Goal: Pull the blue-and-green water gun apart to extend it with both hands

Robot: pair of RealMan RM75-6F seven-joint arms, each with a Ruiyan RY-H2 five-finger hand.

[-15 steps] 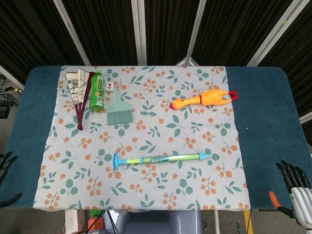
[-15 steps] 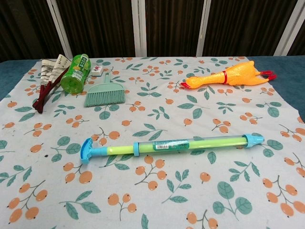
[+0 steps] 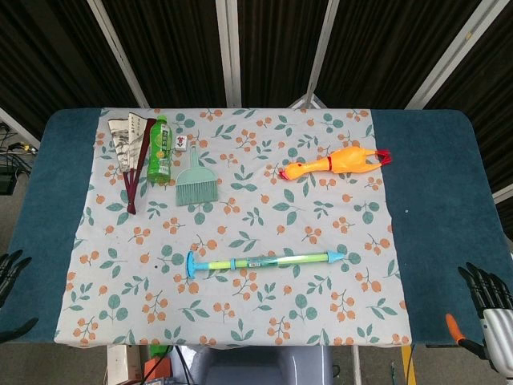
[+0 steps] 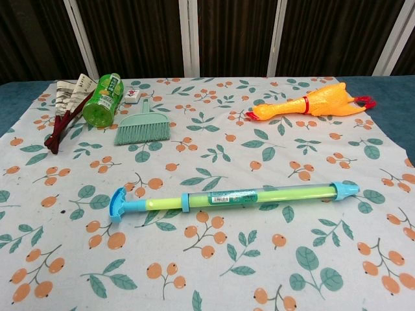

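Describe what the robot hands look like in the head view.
Only slivers show. The right robot hand has black, segmented fingers on a pale grey-white body, with an orange piece beside it. The left robot hand shows just dark fingertips at the frame edge. No cables or markings are discernible.

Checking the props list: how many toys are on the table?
2: the water gun lies near the front middle, and the rubber chicken lies toward the back right. None seem hidden.
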